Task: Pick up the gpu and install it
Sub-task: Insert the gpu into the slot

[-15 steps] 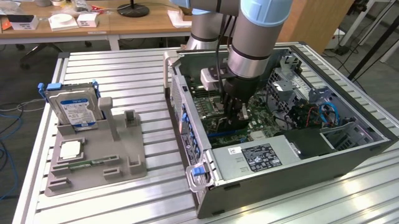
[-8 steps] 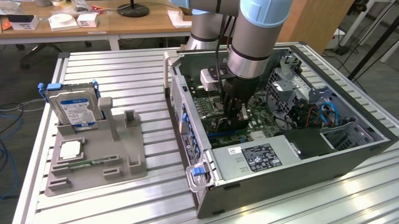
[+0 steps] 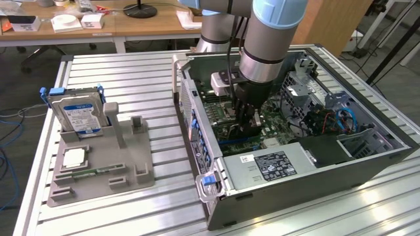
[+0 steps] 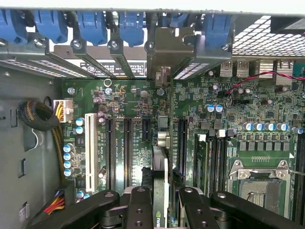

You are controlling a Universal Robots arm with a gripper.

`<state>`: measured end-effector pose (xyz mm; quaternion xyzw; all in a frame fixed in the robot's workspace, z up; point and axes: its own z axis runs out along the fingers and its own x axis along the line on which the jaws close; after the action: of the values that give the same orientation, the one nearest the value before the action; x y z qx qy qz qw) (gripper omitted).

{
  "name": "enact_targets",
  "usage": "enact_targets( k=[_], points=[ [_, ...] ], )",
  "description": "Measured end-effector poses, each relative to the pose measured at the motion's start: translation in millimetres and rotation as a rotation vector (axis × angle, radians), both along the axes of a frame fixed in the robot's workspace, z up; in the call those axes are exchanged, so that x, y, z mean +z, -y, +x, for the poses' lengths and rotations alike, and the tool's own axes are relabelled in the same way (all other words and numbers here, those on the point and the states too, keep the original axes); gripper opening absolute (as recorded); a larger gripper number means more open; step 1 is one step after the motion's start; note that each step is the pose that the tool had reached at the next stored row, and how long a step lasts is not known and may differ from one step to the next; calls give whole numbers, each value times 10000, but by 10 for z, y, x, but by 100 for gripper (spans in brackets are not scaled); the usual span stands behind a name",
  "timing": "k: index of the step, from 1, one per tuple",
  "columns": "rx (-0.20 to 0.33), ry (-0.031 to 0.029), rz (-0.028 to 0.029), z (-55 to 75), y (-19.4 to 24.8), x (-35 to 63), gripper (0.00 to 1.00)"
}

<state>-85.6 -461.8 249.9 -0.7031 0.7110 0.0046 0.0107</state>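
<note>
Fingers of your black end effector (image 4: 164,205) pinch the thin dark green gpu card with its grey metal end bracket (image 4: 161,143), held on its edge. You have it down inside the open grey metal computer case (image 3: 367,162), over the green motherboard (image 4: 228,129), among the long black slots (image 4: 127,148). The case sits on the silver slatted surface (image 3: 131,211).

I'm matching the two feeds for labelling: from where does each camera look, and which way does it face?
Exterior view: raised, off the arm, looking down on the slatted table and open computer case; the arm reaches into the case.
Wrist view: on the wrist, facing the motherboard; gripper holds the gpu edge-on.
Shared: gripper, motherboard, case.
</note>
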Motion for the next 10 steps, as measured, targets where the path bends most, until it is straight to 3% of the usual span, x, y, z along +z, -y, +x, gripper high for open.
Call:
enact_targets(
  k=[10],
  points=[
    [1,1,2,0,-19,-17,26]
  ],
)
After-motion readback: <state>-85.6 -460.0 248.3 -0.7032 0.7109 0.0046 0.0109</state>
